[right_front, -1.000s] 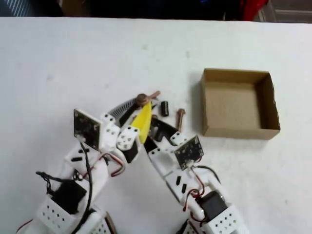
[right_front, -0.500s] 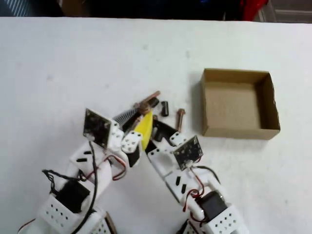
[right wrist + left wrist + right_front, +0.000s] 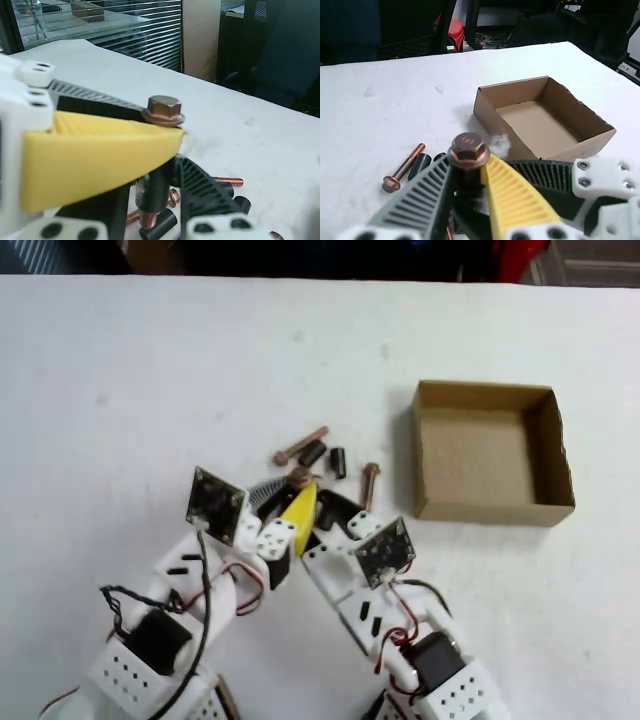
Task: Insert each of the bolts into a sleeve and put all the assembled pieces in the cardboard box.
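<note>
bolt [image 3: 469, 148]: upright, head on top, pinched just under the head between the grey and yellow fingers of my left gripper [image 3: 298, 487]. The shank runs down into the sleeve, and the copper tip pokes out below.
sleeve [image 3: 156, 186]: black and upright, directly beneath the bolt head, clamped in my right gripper [image 3: 320, 502].
left gripper: closed on the bolt, meeting my right gripper tip to tip.
right gripper: closed on the sleeve.
loose bolt [image 3: 300, 446]: flat on the table [image 3: 150, 370], just beyond my grippers.
loose sleeve [image 3: 313, 453]: just beside that loose bolt.
second loose sleeve [image 3: 338, 462]: near the first.
second loose bolt [image 3: 370, 483]: between my grippers and the box.
cardboard box [image 3: 490, 510]: open-topped, off to my right, apart from both grippers.
</note>
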